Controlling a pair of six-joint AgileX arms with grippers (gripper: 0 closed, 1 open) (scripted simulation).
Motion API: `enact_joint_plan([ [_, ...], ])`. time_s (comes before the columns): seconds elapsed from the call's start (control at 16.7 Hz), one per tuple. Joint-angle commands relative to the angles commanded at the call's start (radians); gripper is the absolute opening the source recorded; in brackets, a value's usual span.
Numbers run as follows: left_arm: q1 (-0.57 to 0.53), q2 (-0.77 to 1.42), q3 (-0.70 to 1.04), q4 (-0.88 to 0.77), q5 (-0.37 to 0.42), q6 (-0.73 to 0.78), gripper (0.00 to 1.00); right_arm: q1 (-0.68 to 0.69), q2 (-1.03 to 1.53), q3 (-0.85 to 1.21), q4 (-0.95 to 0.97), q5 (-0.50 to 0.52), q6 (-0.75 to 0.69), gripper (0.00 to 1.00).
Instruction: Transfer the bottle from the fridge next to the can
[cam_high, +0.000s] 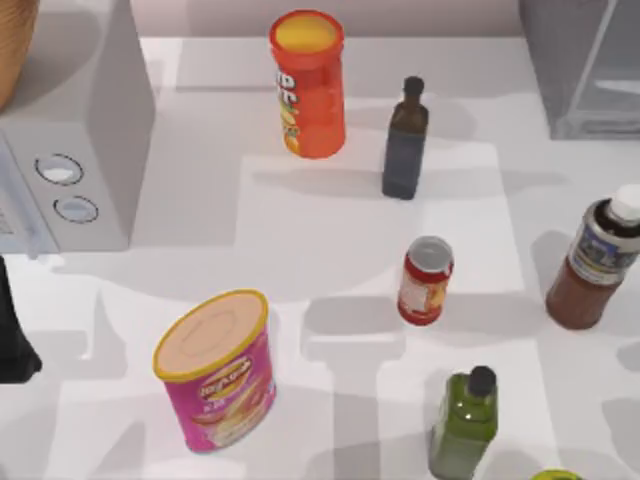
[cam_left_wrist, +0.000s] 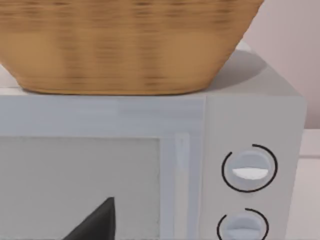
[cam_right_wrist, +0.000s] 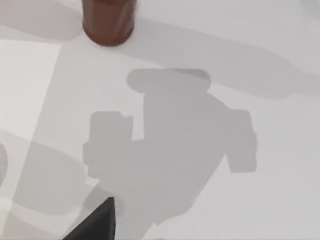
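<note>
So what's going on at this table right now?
Nothing is being held. The reddish-brown bottle with a white cap stands on the table at the right, apart from the small red can and outside the grey fridge. The left arm sits parked at the left edge, beside the white two-knob appliance.

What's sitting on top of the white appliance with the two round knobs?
A woven tan wicker basket sits on the top of the white two-knob appliance, reaching almost to its front edge. Its inside is out of sight in the left wrist view, so any contents cannot be told.
</note>
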Motion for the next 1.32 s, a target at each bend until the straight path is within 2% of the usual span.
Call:
enact_joint_plan([
  [0.36, 0.000, 0.000, 0.000, 0.000, 0.000, 0.000, 1.00, -0.605, 0.695, 0.198, -0.001, -0.283, -0.741, 1.00],
  [0.54, 0.000, 0.000, 0.000, 0.000, 0.000, 0.000, 1.00, -0.869, 1.005, 0.280, -0.011, -0.390, -1.022, 1.00],
  [0.66, 0.000, 0.000, 0.000, 0.000, 0.000, 0.000, 1.00, -1.002, 1.165, 0.322, -0.016, -0.444, -1.158, 1.00],
  [0.96, 0.000, 0.000, 0.000, 0.000, 0.000, 0.000, 1.00, -1.181, 1.385, 0.383, -0.029, -0.522, -1.325, 1.00],
  [1.32, 0.000, 0.000, 0.000, 0.000, 0.000, 0.000, 1.00, -1.193, 1.401, 0.385, -0.030, -0.527, -1.335, 1.00],
])
